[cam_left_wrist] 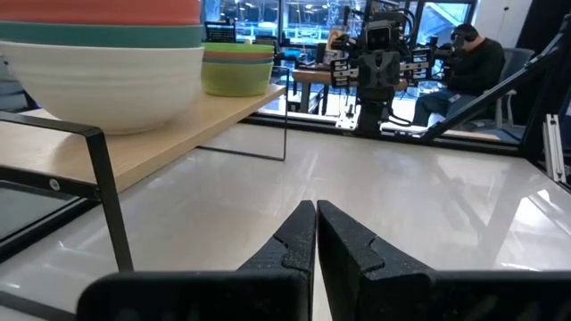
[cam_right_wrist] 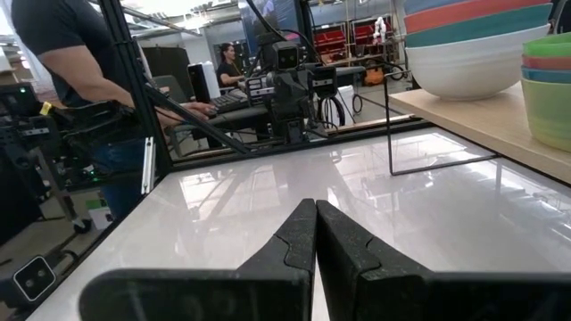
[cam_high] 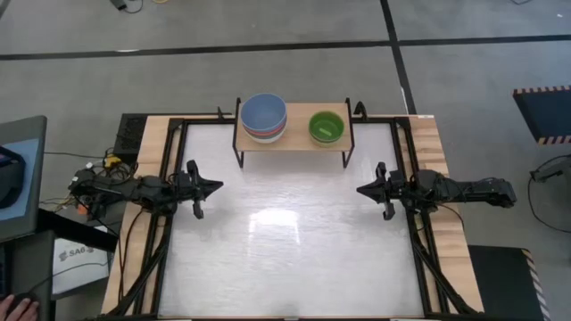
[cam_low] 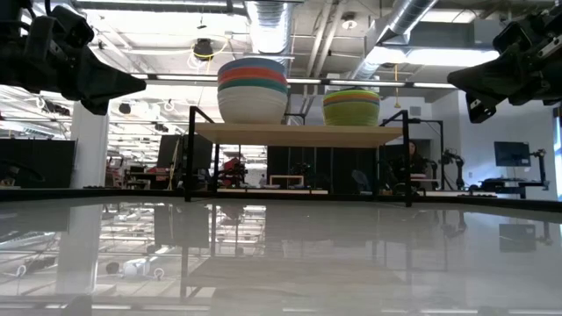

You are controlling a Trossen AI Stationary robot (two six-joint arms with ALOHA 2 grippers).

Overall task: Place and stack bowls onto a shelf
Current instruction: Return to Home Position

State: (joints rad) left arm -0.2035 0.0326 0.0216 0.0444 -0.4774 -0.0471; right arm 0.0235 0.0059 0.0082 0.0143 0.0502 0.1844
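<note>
The shelf (cam_high: 294, 138), light wood top on thin black legs, stands at the table's far middle. On its left end sits a stack of bowls (cam_high: 264, 118) with a blue one on top and a cream one at the bottom (cam_low: 253, 91). On its right part sits a second stack (cam_high: 326, 127) with a green bowl on top (cam_low: 351, 107). My left gripper (cam_high: 218, 186) is shut and empty at the table's left side. My right gripper (cam_high: 360, 190) is shut and empty at the right side. Both hover above the table, well short of the shelf.
The white tabletop (cam_high: 285, 241) lies between the two arms and in front of the shelf. A black frame (cam_high: 169, 205) runs along the table's sides. People sit and stand in the room beyond the table (cam_right_wrist: 80, 53).
</note>
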